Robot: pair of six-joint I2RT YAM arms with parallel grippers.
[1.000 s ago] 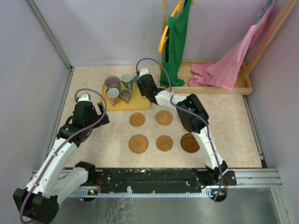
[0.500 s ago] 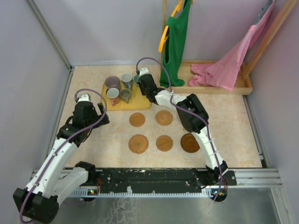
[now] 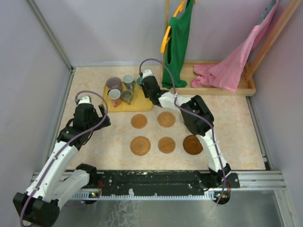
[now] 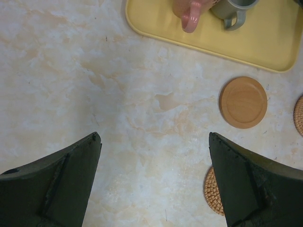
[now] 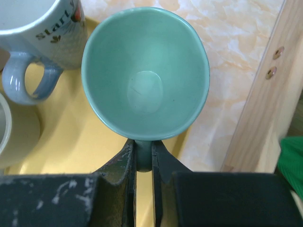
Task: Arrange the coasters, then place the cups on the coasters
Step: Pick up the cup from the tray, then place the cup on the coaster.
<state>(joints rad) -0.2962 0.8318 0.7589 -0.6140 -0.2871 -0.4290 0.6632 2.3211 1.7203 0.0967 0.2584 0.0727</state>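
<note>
Tray (image 5: 61,137): right claw (image 5: 143,153) tight on cup (image 5: 146,75)

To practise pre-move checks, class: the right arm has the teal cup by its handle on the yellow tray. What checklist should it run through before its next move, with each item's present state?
1. Grip: right gripper shut on the handle of the teal cup: ok.
2. Contents: teal cup looks empty inside: ok.
3. Gap to the lettered mug beside it: cannot tell, they sit very close.
4. Landing spot: five bare coasters show in the top view: ok.
5. Other arm: left gripper open over bare table, short of the yellow tray: ok.
</note>
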